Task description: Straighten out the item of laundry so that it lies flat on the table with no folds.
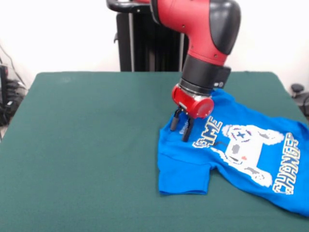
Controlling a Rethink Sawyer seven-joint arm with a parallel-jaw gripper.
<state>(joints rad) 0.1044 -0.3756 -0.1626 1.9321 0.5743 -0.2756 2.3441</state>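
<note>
Blue T-shirt (pixel 241 154) rumpled at table's (pixel 87 145) right side, sleeve folded under.
Claw (pixel 181 126) spread apart, fingertips down at collar edge, gripping nothing; next: pinch fabric, drag it flat.

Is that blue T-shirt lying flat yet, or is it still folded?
Mostly spread, print up, but not flat: the T-shirt shows a fold at its sleeve beside the gripper.
</note>
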